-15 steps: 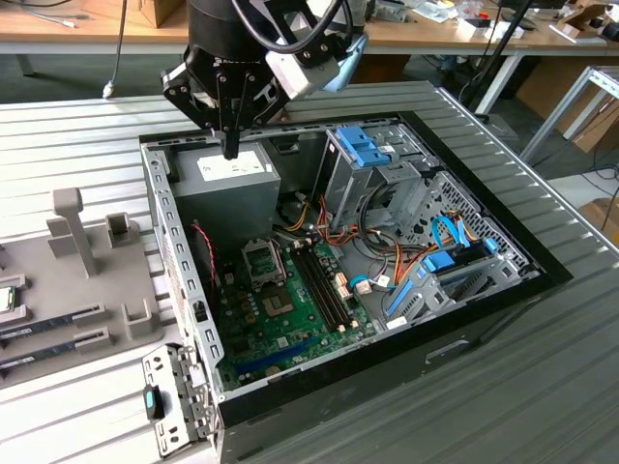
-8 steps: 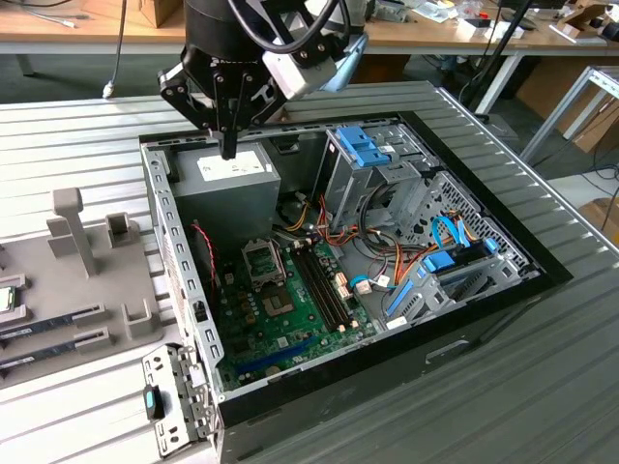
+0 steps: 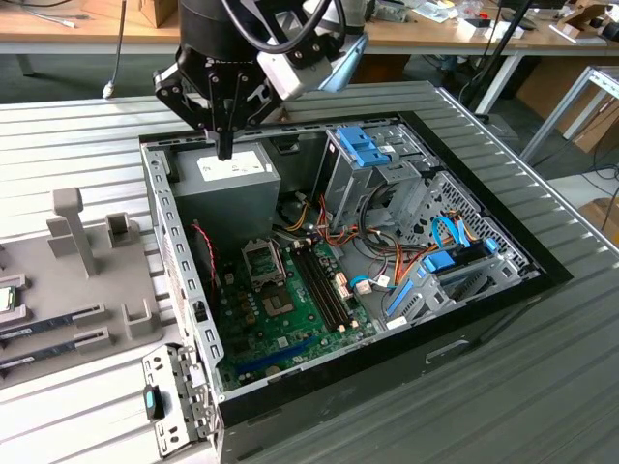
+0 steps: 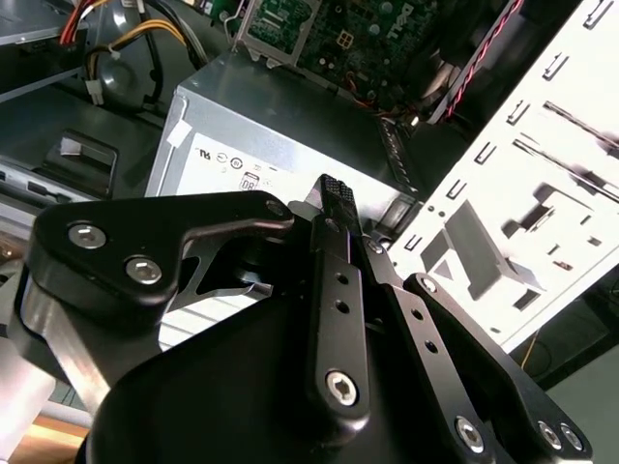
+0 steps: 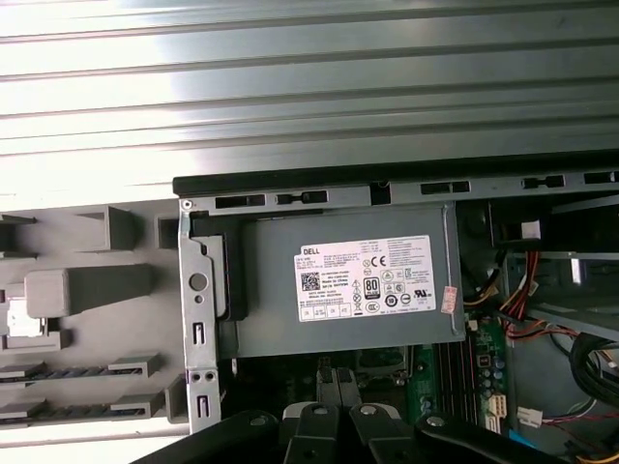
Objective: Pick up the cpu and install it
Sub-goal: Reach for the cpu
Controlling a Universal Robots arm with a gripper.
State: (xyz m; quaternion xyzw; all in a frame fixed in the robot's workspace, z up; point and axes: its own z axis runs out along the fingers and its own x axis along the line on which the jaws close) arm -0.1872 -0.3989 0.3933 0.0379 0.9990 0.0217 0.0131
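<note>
The gripper [image 3: 224, 151] hangs point-down over the power supply [image 3: 227, 182], the grey box in the far corner of the open computer case [image 3: 162, 217] on the exterior view's left. Its 2 fingers [image 4: 334, 198] are drawn together into 1 narrow tip with nothing between them, so it is closed and carrying nothing. In the first wrist view the tip [image 5: 336, 380] sits just over the power supply's near edge, with the labelled top [image 5: 363, 280] spread beyond it. The cpu [image 3: 5, 300] appears to be the small silver square with a green rim lying flat in the grey fixture tray [image 3: 92, 329], outside the case at the very edge of the exterior view's left. The frame cuts it off there, so that reading is likely rather than sure. From the gripper it lies well apart, towards the exterior view's left and nearer that camera, across the case's perforated side wall and past the tray's upright posts [image 3: 73, 227]. 2 long memory sticks [image 3: 53, 321] lie in the tray just beside it, their long axes running roughly across the view. The cpu socket [image 3: 263, 261] on the green motherboard [image 3: 290, 309] looks open and unfilled. It lies inside the case, nearer the camera than the gripper and in front of the power supply, on the opposite side of the wall from the cpu. The pick-up has not yet been made.
</note>
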